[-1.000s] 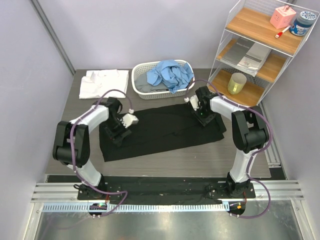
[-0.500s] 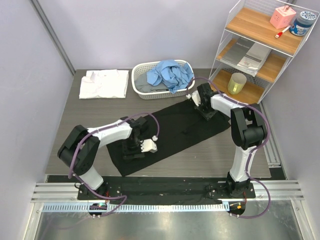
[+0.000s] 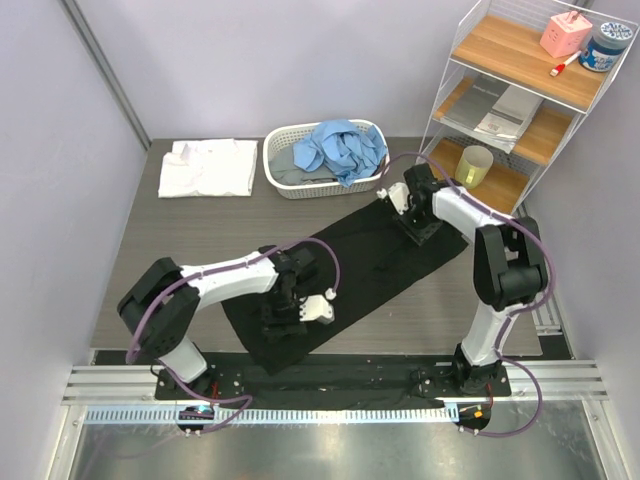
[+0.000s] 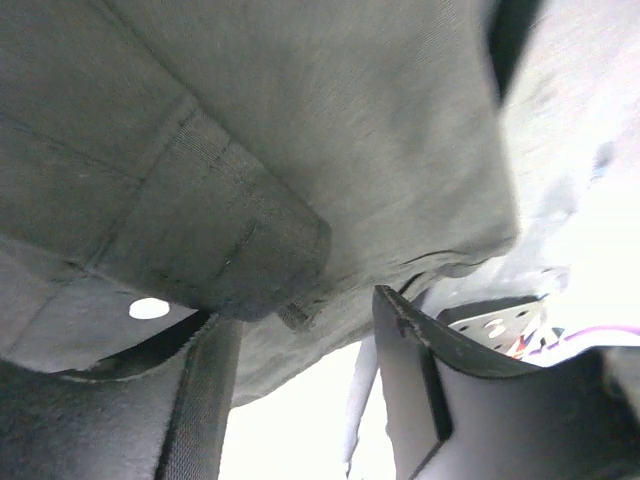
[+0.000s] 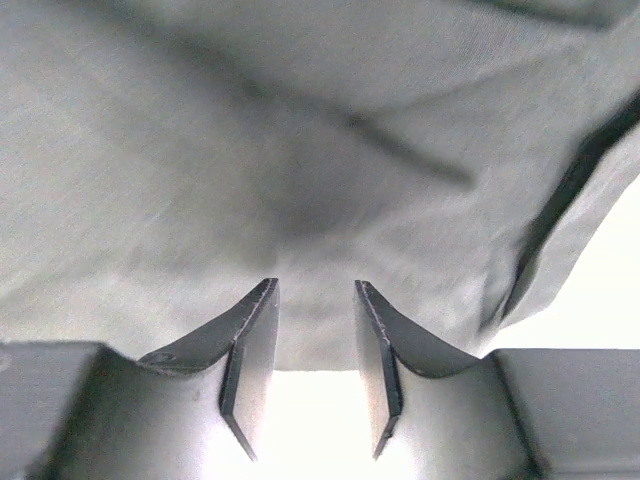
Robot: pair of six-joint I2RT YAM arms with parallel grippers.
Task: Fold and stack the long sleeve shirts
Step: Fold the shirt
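Note:
The black long sleeve shirt [image 3: 370, 260] lies as a diagonal strip from the near left to the far right of the table. My left gripper [image 3: 283, 320] is low on its near-left end. In the left wrist view the fingers stand apart, and a thick folded edge of the shirt [image 4: 300, 120] lies at the tips of the left gripper [image 4: 300, 310]. My right gripper [image 3: 418, 225] rests on the shirt's far-right end. Its jaws [image 5: 315, 284] are parted by a narrow gap, with flat cloth [image 5: 300, 130] just beyond the tips. A white shirt [image 3: 207, 167] lies folded at the far left. A light blue shirt [image 3: 340, 148] is heaped in the basket.
The white slatted basket [image 3: 290, 190] stands at the far middle, also holding some grey cloth [image 3: 295, 175]. A wire shelf rack [image 3: 500, 110] with a yellow cup [image 3: 473, 165] stands at the far right, close to my right arm.
My left gripper has swept toward the near edge and to the right. The shirt's left end came with it, so the shirt now lies diagonally. My right gripper shifted slightly farther right.

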